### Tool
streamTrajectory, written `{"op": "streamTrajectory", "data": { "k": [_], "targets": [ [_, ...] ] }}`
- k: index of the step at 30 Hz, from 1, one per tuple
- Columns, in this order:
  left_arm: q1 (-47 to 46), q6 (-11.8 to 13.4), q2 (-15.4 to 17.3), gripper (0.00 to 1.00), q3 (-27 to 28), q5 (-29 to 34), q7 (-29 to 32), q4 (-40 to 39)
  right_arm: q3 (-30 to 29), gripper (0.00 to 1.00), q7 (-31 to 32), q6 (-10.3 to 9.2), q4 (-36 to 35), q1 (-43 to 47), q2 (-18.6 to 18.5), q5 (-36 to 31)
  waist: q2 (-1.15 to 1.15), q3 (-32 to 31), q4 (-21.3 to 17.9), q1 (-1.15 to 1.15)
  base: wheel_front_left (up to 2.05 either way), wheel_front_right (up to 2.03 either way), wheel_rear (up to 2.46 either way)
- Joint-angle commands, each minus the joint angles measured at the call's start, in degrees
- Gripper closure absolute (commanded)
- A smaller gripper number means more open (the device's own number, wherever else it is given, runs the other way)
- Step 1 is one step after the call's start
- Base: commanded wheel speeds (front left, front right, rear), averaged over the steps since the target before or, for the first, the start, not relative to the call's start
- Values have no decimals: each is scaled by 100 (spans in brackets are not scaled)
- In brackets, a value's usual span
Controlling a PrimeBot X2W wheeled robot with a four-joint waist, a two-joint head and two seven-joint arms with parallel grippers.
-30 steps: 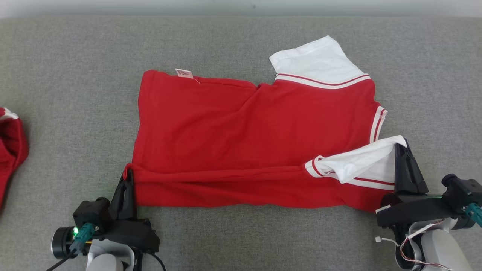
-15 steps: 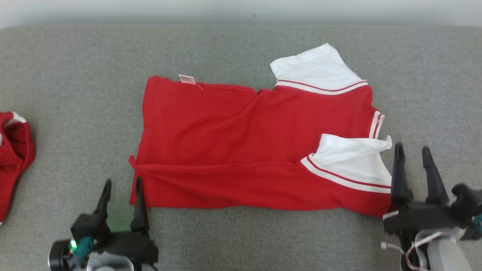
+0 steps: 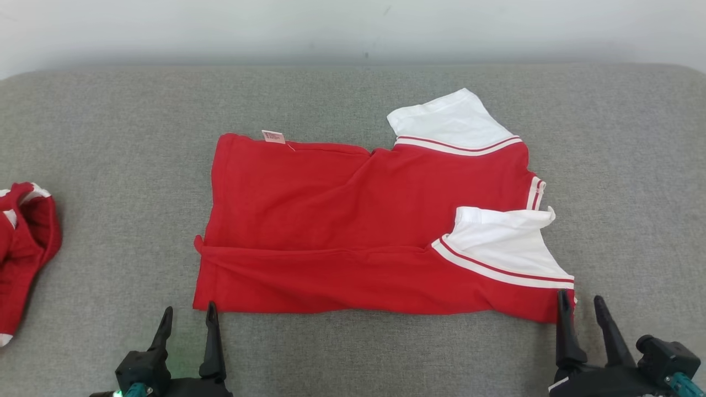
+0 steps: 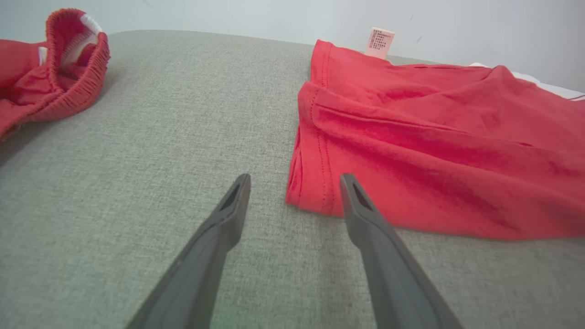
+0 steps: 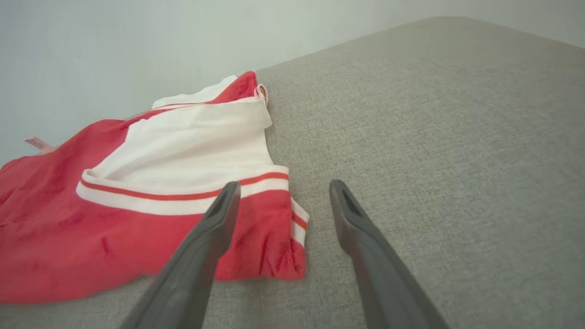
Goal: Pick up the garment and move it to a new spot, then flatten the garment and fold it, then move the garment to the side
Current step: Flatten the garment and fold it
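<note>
1. A bench (image 3: 353, 358) covered in grey woven fabric is shown; the cover is evenly textured and lightly flecked.
2. The far edge of the bench is softly rounded, and its far corners are seen curving away at the upper left and upper right of the head view.
3. A plain pale wall (image 3: 220, 27) is seen directly behind that edge.
4. A few small dark specks (image 3: 365, 55) are noted on the wall.
5. Soft, even light is cast throughout; only a faint shadow is seen where wall and bench meet.
</note>
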Motion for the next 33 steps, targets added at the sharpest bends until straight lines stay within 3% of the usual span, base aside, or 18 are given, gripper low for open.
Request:
{"op": "streamTrajectory", "data": {
  "k": [1, 9, 10, 11, 12, 13, 33],
  "targets": [
    [68, 21, 12, 0, -21, -56, -16, 31, 42, 0, 0, -15, 127, -51, 8, 98, 0, 3, 39, 1, 0, 0, 0],
    [-15, -1, 12, 0, -76, -43, -16, 7, 79, 0, 0, -15, 686, -214, -9, 230, 0, 74, 152, 1, 0, 0, 0],
    [-19, -3, 12, 0, -70, -48, -16, 2, 115, 6, 0, -15, 768, -231, -20, 231, 0, 82, 160, 1, 0, 0, 0],
    [-21, -1, 12, 0, -67, -57, -16, -2, 159, 35, 2, -14, 826, -248, -35, 239, 0, 88, 168, 1, 0, 0, 0],
    [-25, 14, 12, 0, -57, -77, -16, -10, 195, 81, 4, -15, 865, -266, -54, 251, 0, 93, 173, 1, 0, 0, 0],
    [-30, 19, 11, 0, -52, -87, -16, -14, 213, 100, 4, -14, 885, -280, -63, 266, 0, 99, 176, 1, 0, 0, 0],
    [-600, -448, 14, 0, 40, -462, -16, 523, 367, 100, 1, -15, 221, -418, -276, 349, 0, 463, 21, 1, 0, 0, 0]
  ]
}}
